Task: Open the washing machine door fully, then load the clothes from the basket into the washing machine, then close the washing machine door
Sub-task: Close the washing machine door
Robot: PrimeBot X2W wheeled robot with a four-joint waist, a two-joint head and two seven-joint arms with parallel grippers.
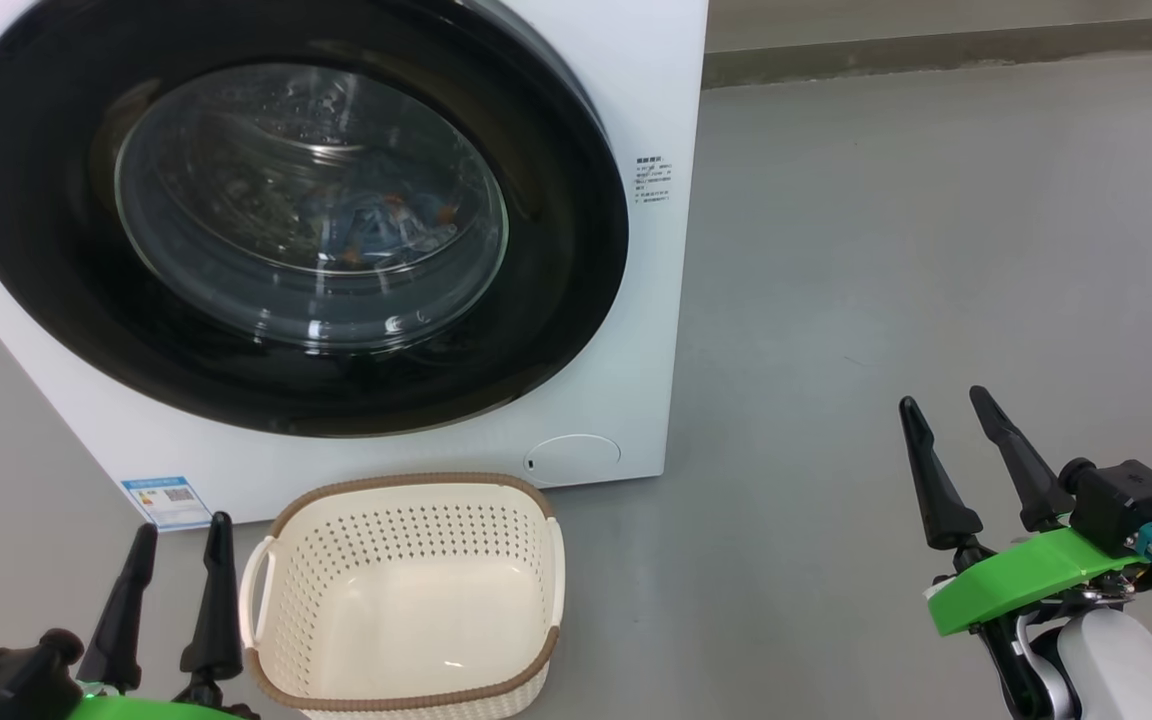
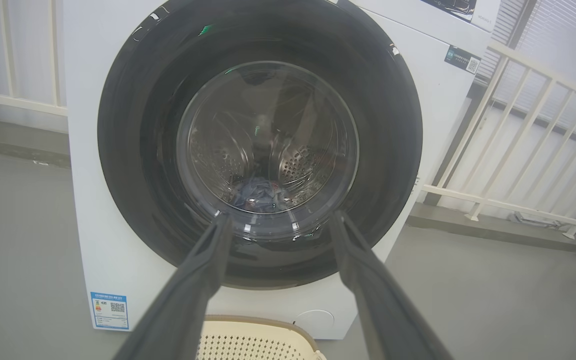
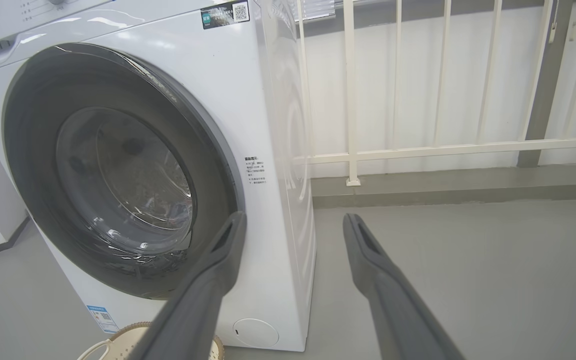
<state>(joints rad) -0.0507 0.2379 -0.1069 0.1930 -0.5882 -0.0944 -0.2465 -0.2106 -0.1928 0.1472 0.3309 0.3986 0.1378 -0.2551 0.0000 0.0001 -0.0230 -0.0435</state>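
Black washing machine door [image 1: 556, 230] shut, up ahead of left gripper [image 1: 183, 527]; clothes [image 1: 376, 225] behind its glass. Empty basket [image 1: 406, 490] just right of that gripper. Further right, right gripper [image 1: 943, 400]. Both spread, holding nothing.

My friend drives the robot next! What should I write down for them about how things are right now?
The left tool is open and empty, low beside the basket. The right tool is open and empty, over the floor right of the washing machine.
The clothes lie in the drum, behind the glass. The basket is empty, on the floor before the machine.
The washing machine door sits flush and looks shut.
Done, it seems: loading and closing. Left: maybe just check it clicked shut.
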